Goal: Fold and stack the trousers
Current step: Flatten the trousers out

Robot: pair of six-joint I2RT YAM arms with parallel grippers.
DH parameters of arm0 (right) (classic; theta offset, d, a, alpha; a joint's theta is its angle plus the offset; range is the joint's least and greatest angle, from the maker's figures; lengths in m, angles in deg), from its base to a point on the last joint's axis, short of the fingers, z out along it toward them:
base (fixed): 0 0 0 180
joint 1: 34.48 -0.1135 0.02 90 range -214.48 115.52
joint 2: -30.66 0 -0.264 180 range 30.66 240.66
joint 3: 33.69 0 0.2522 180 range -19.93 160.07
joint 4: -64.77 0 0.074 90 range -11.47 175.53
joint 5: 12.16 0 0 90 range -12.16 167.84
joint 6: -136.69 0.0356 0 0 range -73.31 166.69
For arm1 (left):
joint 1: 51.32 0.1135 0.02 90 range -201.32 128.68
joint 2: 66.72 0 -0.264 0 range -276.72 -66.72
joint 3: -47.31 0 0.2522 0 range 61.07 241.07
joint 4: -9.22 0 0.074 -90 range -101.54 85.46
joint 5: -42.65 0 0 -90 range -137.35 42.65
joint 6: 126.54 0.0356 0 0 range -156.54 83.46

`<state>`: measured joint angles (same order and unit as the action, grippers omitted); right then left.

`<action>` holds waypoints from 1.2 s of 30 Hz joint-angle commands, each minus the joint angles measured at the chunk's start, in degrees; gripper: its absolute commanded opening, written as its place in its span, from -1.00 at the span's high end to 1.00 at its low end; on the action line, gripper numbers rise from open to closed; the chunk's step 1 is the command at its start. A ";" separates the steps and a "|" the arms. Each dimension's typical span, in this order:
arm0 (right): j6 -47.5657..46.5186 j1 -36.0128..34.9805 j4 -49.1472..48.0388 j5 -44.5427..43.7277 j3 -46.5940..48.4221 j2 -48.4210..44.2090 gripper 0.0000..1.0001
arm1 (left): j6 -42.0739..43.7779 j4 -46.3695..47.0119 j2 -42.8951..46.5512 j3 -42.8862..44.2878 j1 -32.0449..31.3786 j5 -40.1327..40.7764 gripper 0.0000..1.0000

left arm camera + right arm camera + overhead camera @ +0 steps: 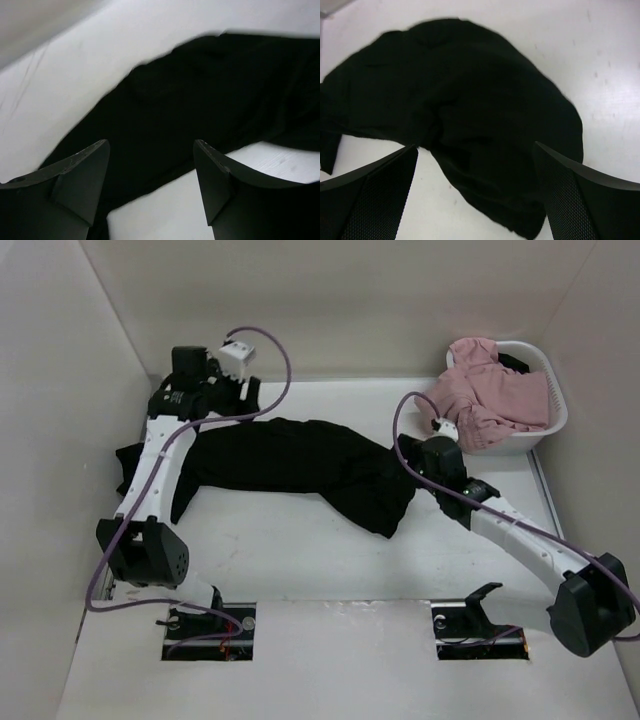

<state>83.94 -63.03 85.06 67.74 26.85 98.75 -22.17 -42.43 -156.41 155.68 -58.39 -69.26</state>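
There is one pair of black trousers (290,455), one white basket (556,405), one pink garment (495,390) and two robot arms. The trousers lie on the white table (300,570). They stretch from the left side to the middle, with a bunched lump at the right end. The cloth looks soft and wrinkly. The basket sits in the far right corner and has little holes in its wall. The pink garment is heaped in it and hangs over the near rim.

Only the top view shows the basket and the pink garment. The wrist views show just black cloth and table. The left gripper (150,145) hangs over the trousers, its two dark fingers apart with nothing between them. The right gripper (475,146) is spread wide too, above the bunched end. Its finger pads (375,200) have a bumpy mesh pattern.
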 commanded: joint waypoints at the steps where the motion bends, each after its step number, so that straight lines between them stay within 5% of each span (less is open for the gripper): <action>1: 8.60 -3.20 7.51 -1.13 -2.48 -2.78 -1.00 | 13.19 -6.14 5.57 -9.23 9.55 4.31 -0.34; 7: 17.23 -8.14 11.07 -5.98 -9.60 -4.82 -1.00 | 30.27 4.37 7.87 -31.57 25.82 18.47 -0.35; 14: 14.87 -1.29 -2.12 1.04 -7.68 8.70 -0.94 | 29.49 15.56 -2.93 -31.86 28.91 21.47 -0.37; 17: 13.99 -0.06 -4.50 4.21 -4.17 14.15 -0.45 | 29.48 16.09 -8.91 -29.84 28.48 22.35 -0.35; 20: 11.89 2.66 -4.77 6.50 -0.22 16.98 0.37 | 29.84 16.44 -13.40 -29.13 28.12 23.41 -0.18; 22: 9.08 4.77 -4.07 7.03 2.86 16.46 0.83 | 29.58 16.71 -14.98 -28.60 28.21 23.06 0.31; 24: 4.61 7.06 -1.88 6.51 6.72 14.01 1.00 | 29.49 17.58 -15.60 -27.55 28.73 23.14 0.77; 26: -0.67 9.52 2.94 4.76 11.90 10.93 1.00 | 29.66 18.46 -14.99 -25.45 29.09 23.49 0.97; 31: -12.81 10.59 13.32 1.49 21.50 2.50 0.97 | 29.57 17.33 -8.76 -16.14 30.67 22.36 1.00; 36: -7.66 10.32 25.79 0.62 12.84 -8.13 0.65 | 32.99 12.41 0.73 -18.21 33.83 19.63 1.00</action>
<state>76.01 -52.59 99.26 70.62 44.76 94.71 7.97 -27.72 -164.34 137.28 -26.86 -48.08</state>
